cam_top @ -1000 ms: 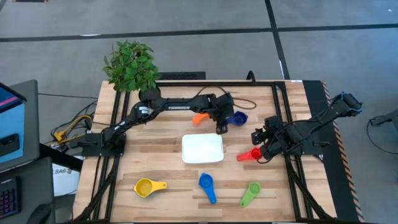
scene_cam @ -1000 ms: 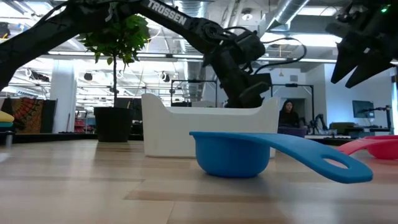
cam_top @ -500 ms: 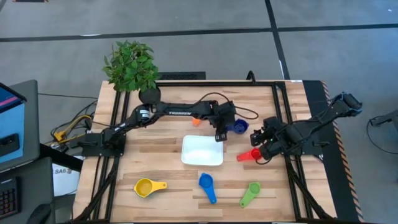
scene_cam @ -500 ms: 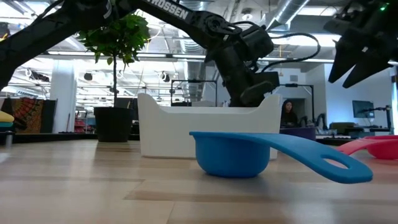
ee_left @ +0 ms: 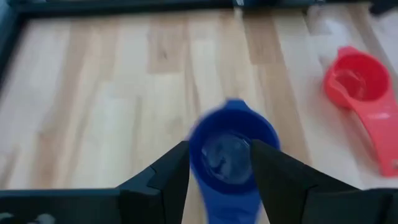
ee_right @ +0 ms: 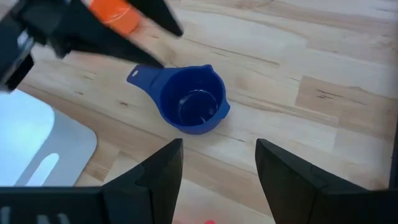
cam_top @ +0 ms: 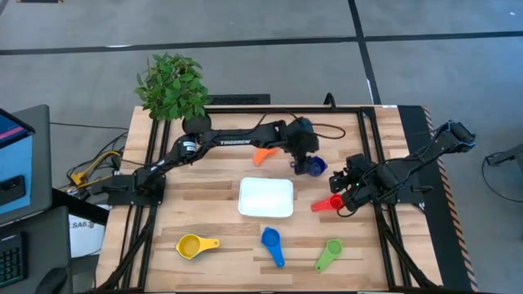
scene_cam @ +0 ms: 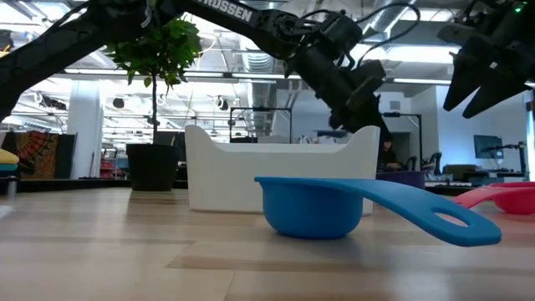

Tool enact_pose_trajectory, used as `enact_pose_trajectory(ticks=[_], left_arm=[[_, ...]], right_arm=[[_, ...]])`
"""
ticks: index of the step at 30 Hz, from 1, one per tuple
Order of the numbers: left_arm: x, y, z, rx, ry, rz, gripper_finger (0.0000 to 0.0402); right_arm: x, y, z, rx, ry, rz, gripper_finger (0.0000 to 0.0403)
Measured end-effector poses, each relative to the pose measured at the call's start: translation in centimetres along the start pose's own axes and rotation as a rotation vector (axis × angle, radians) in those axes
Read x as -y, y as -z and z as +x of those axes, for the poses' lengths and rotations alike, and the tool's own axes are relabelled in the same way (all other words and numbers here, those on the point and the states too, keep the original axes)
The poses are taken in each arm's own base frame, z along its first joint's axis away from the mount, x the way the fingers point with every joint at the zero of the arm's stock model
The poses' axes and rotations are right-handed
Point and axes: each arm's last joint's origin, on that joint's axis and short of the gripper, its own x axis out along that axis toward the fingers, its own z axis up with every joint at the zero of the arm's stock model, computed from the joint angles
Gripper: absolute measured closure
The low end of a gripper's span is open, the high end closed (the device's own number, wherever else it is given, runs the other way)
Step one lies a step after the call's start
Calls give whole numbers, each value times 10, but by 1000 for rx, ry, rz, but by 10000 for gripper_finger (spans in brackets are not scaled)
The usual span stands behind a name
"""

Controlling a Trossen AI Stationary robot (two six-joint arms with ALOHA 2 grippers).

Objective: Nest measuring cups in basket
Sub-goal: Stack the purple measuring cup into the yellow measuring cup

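A: Where is the left claw (cam_top: 301, 160)?

B: Reached across the tabletop (cam_top: 212, 192), hanging right over the dark blue cup (cam_top: 313, 166). Its wrist view shows the two fingers (ee_left: 163, 180) spread narrowly, one on either side of that cup's bowl (ee_left: 231, 152); whether they touch it, I cannot tell.

A: And the right claw (cam_top: 344, 192)?

B: Lifted above the boards with its fingers (ee_right: 158, 175) wide apart, holding nothing. The red cup (cam_top: 330, 202) lies just beside it, and the dark blue cup (ee_right: 189, 99) sits ahead of it, bowl up, handle pointing towards the left arm.

A: The basket (cam_top: 265, 197)?

B: It sits just beside the left claw, on the near side, and it looks to have no cup in it. In the low view its white wall (scene_cam: 276, 171) stands behind the blue cup (scene_cam: 334, 205).

A: The other cups?

B: The orange cup (cam_top: 263, 154) lies close by the left arm's wrist. The blue cup (cam_top: 272, 243), green cup (cam_top: 328, 254) and yellow cup (cam_top: 194, 244) lie well apart from both claws, along the front edge. A potted plant (cam_top: 172, 86) stands at the far corner.
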Motion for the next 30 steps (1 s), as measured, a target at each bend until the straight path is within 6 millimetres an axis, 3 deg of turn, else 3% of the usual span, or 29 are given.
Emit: enact_pose_trajectory(ticks=[8,12,30], left_arm=[[-11,2,5,85,-60,29,243],[-9,17,14,70,-57,24,243],[-10,42,25,79,-65,-23,243]], right_arm=[[-2,0,0,-12,-12,14,178],[-2,1,0,-14,-18,19,178],[-4,1,0,-16,-29,28,178]])
